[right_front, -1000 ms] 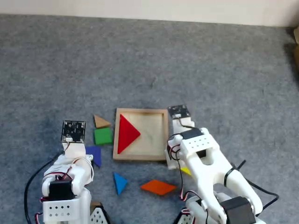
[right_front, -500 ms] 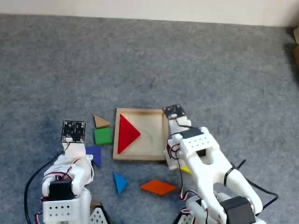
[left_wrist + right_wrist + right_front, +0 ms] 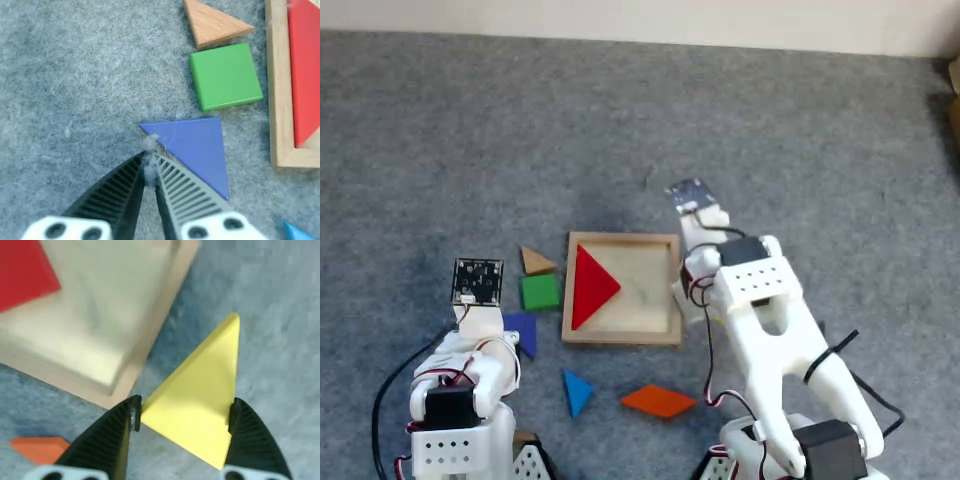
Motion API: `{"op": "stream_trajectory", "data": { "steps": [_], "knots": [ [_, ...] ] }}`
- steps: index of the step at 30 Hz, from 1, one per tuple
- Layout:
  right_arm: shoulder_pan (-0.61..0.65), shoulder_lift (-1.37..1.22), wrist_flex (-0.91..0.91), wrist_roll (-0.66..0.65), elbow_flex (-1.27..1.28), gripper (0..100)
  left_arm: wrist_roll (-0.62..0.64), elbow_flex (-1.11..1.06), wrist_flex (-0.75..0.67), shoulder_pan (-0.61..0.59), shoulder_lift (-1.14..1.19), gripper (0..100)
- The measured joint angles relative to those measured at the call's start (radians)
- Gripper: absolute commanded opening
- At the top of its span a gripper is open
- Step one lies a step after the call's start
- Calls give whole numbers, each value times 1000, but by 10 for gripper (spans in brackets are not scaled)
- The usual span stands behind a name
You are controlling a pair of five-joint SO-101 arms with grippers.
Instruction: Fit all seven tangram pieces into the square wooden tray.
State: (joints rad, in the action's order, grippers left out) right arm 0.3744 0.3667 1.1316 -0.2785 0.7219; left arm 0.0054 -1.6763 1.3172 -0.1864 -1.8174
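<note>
While the right end effector (image 3: pixel 184 413) is clamped on the yellow triangle (image 3: pixel 200 390), one finger against each of two edges, that piece sits just outside the tray (image 3: pixel 150 335), over the grey surface (image 3: pixel 280 300) near one of the tray's corners. From above, the right arm reaches over the tray's (image 3: pixel 621 336) right-hand rim. Only the red triangle (image 3: pixel 590 286) lies inside the tray, against its left wall, and bare wood makes up the remainder of the floor.

The left end effector (image 3: pixel 149 167) has its fingers pressed together (nothing between them), with the tips at one corner of the dark blue triangle (image 3: pixel 197 147). This piece lies flat on the surface left of the tray. Beyond it is the green square (image 3: pixel 225 76), and past that the tan triangle (image 3: pixel 212 24), both just beside the tray's left rim. A small blue triangle (image 3: pixel 576 390) and an orange parallelogram (image 3: pixel 659 401) rest on the surface in front of the tray, near each other but apart.
</note>
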Motion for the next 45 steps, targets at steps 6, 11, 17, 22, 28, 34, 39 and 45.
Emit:
{"op": "stream_trajectory", "data": {
  "steps": [6, 11, 17, 22, 28, 34, 39, 45],
  "knots": [
    [2, -3, 2, -172, -83, 177, 0, 0, 0, 0, 0, 5],
    [78, -6, -25, -258, -95, 177, 0, 0, 0, 0, 0, 5],
    [160, -97, -92, -342, -106, 177, 0, 0, 0, 0, 0, 5],
    [178, -273, -97, -443, -203, 177, 0, 0, 0, 0, 0, 5],
    [198, -371, -101, -555, -304, 177, 0, 0, 0, 0, 0, 5],
    [230, -456, -100, -615, -361, 177, 0, 0, 0, 0, 0, 5],
    [242, -465, -100, -621, -379, 177, 0, 0, 0, 0, 0, 5],
    [187, -396, -130, -502, -420, 124, 0, 0, 0, 0, 0, 5]
  ]
}}
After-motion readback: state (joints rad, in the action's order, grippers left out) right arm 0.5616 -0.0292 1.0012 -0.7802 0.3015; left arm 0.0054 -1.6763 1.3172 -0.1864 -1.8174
